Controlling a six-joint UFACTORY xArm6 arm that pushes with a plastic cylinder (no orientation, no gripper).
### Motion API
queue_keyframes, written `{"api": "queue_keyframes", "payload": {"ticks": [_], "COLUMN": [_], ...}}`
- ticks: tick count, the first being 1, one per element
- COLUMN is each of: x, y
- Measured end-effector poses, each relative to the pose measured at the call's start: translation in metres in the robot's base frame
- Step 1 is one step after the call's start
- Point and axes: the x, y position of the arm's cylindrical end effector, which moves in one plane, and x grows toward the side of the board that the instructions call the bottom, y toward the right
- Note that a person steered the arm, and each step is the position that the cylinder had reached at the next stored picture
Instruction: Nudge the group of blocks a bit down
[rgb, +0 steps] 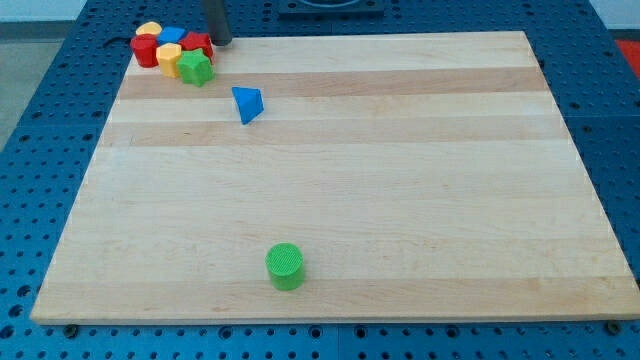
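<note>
A tight group of blocks sits at the board's top left corner: a yellow block (150, 30), a red cylinder (146, 50), a blue block (172, 36), a yellow block (168, 58), a red block (197, 44) and a green block (196, 68). My tip (220, 42) stands at the view's top, just right of the red block, at the group's upper right side. A blue triangular block (247, 103) lies apart, below and right of the group. A green cylinder (286, 266) stands near the board's bottom edge.
The wooden board (400, 180) lies on a blue perforated table (30, 120). The group sits close to the board's top and left edges.
</note>
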Motion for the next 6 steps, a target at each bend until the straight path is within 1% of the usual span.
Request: {"api": "queue_keyframes", "payload": {"ticks": [1, 2, 3, 4, 6], "x": [0.038, 0.044, -0.001, -0.006, 0.003], "y": [0.000, 0.006, 0.033, 0.037, -0.027]}}
